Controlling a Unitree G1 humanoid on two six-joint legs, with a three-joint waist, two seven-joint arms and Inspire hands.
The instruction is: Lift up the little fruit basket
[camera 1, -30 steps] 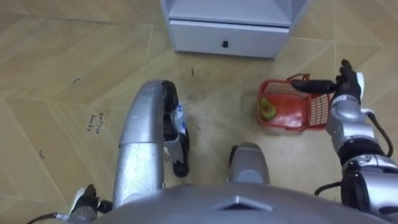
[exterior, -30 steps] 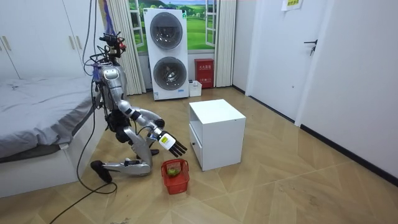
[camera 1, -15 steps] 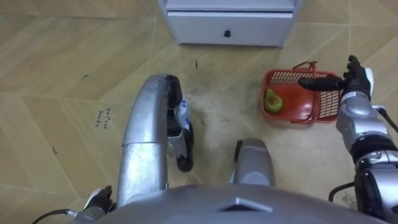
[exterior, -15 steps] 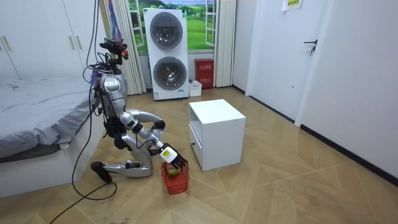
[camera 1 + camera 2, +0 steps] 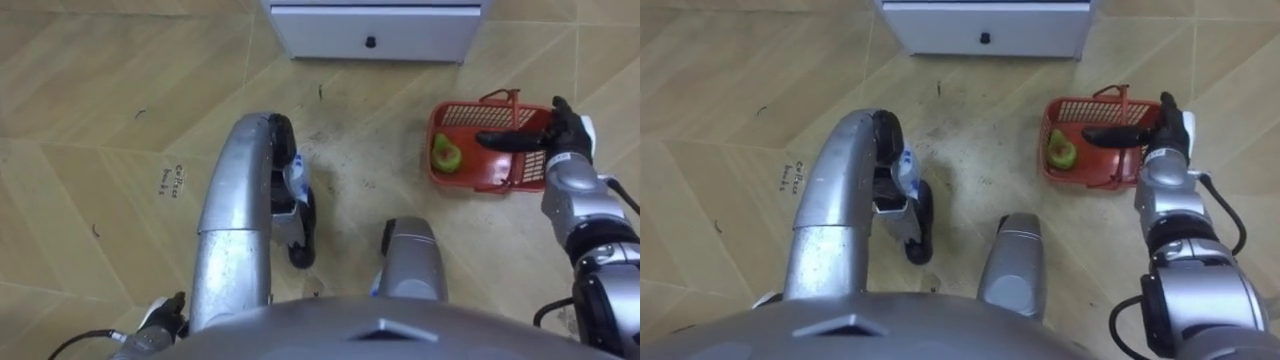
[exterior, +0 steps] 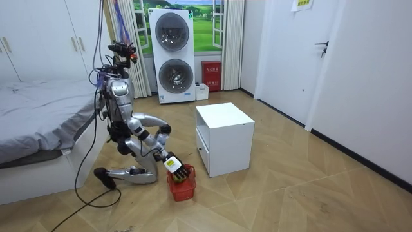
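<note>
Left eye view, floor items listed near to far.

1. Left hand [image 5: 160,316]: showing at the lower left edge, close to the robot's body; it is released.
2. Right hand [image 5: 566,136]: reaching out over the far right side of the fruit basket [image 5: 482,186], released, its dark fingers [image 5: 500,140] lying straight across the basket's red handle [image 5: 516,108] and grasping nothing; contact with the handle cannot be told.
3. Fruit basket: red, sitting on the wooden floor [image 5: 100,120] at the robot's right front, holding one green fruit [image 5: 447,156] at its left end.
4. White cabinet [image 5: 375,30]: standing beyond the basket, its drawer knob [image 5: 370,42] facing the robot.

Room view: the robot is kneeling beside the bed [image 6: 38,109], leaning toward the basket in front of the cabinet.
</note>
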